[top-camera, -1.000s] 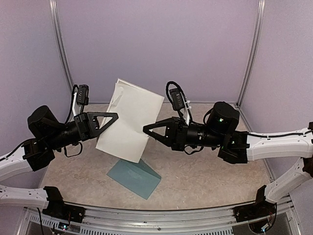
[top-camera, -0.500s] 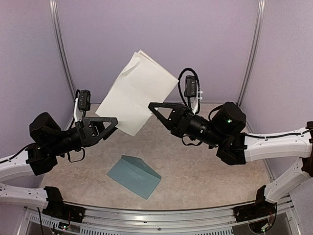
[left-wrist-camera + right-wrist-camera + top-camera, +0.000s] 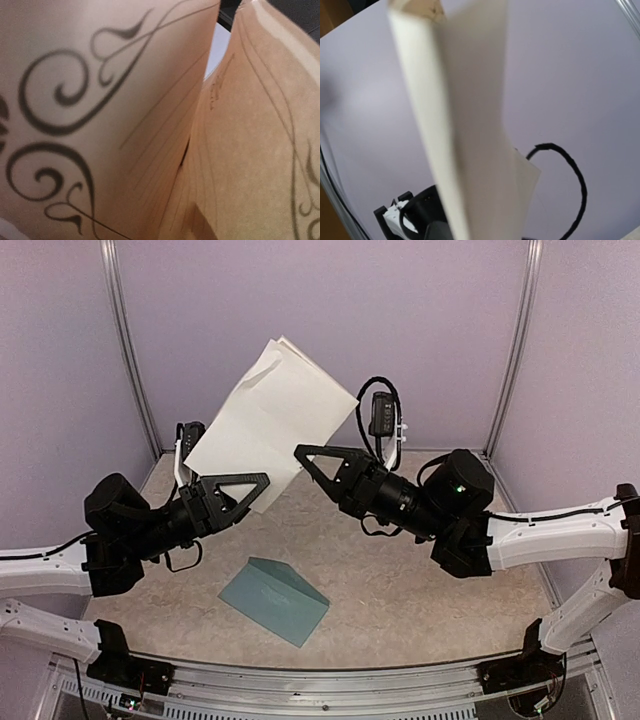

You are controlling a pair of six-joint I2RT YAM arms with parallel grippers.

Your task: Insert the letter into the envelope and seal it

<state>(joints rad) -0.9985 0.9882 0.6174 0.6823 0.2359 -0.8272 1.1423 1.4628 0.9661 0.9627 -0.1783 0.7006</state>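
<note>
The letter is folded, its white back outward, and hangs tilted high above the table. My right gripper is shut on its lower right edge. In the right wrist view the letter rises edge-on from the jaws. My left gripper is at the letter's lower left corner. The left wrist view is filled by the letter's cream printed inside, with dark scrolls and ruled lines, which hides the jaws. The teal envelope lies flat on the table below, apart from both grippers.
The beige table is closed in by lilac walls with metal corner posts. A metal rail runs along the near edge by the arm bases. A black cable loops by the right wrist.
The right gripper lifted the letter off toward the back. The left gripper, at the letter's left edge a second ago, came away and has now moved in to its lower left corner.
</note>
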